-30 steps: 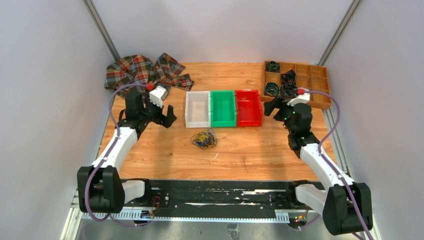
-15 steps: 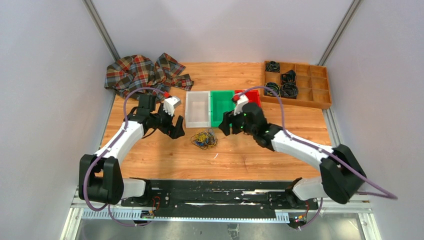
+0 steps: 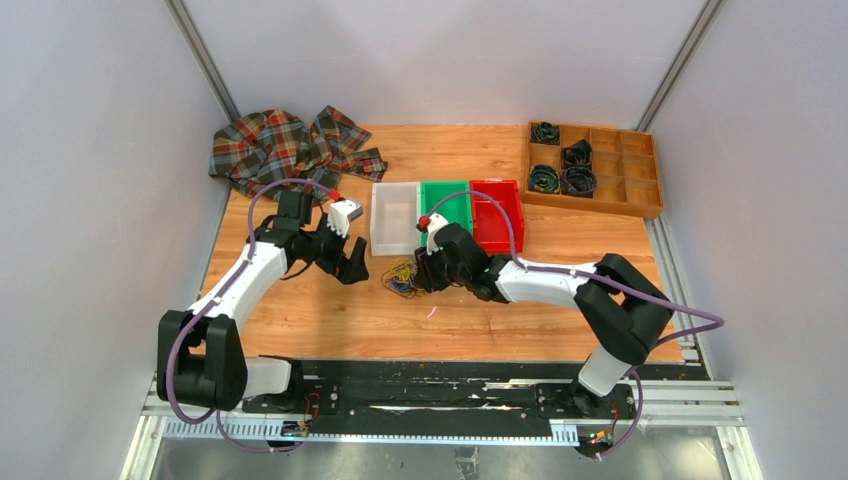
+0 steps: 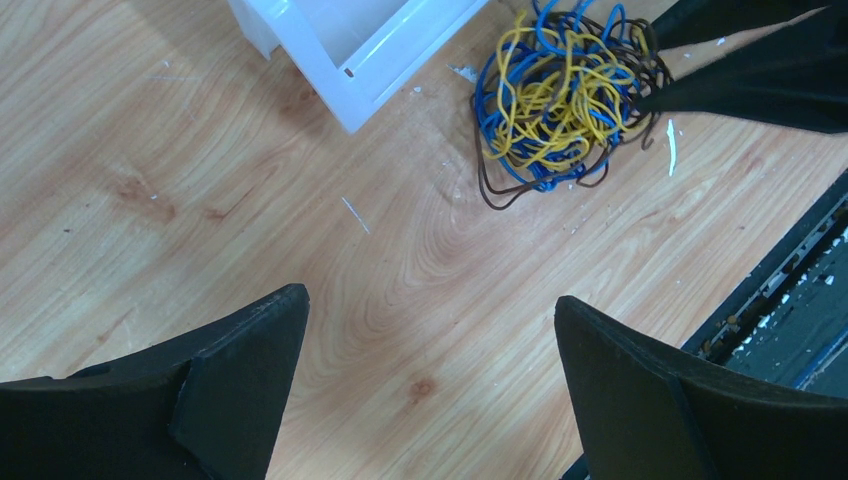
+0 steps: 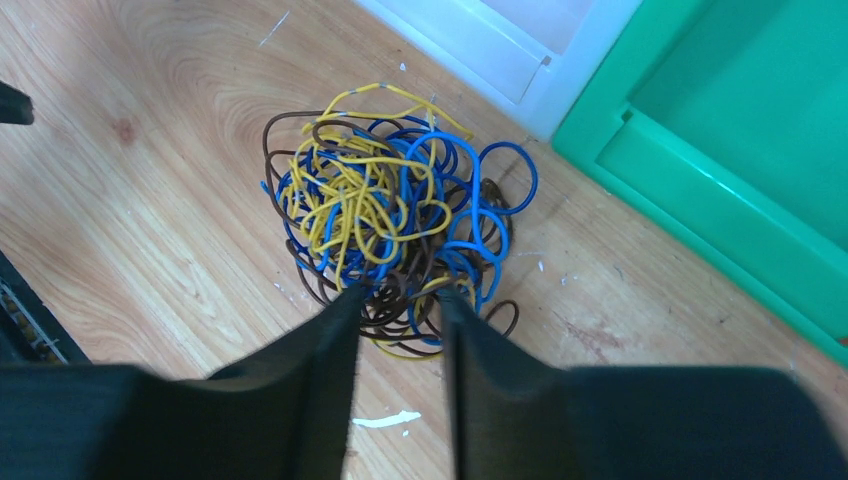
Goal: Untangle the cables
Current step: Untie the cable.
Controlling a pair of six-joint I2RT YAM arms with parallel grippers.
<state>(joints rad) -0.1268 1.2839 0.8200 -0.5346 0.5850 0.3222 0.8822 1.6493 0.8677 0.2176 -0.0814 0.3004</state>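
Cables [image 5: 390,210] partly behind right end effector [image 5: 400,292], grip unclear, left end effector [image 4: 428,300] agape

One tangled bundle of cables [image 5: 390,215] at the tips of the right fingers [image 5: 320,370] — beyond it three bins: one white [image 3: 394,215], one green [image 3: 455,205], one red [image 3: 497,215]. One plaid cloth [image 3: 280,145], one wooden tray [image 3: 635,165] — four black coiled cords [image 3: 578,181].

The table [image 3: 330,310] is smooth wood with grain lines and small white scuffs. The white bin [image 3: 395,218] is shiny plastic, like the green bin [image 5: 740,130] and red bin [image 3: 497,215] beside it. The cables [image 5: 390,215] in front of the white bin look slick and plastic-coated. The cloth [image 3: 280,145] left of the white bin is soft and crumpled. The right gripper's fingers [image 5: 310,390] are dull black.
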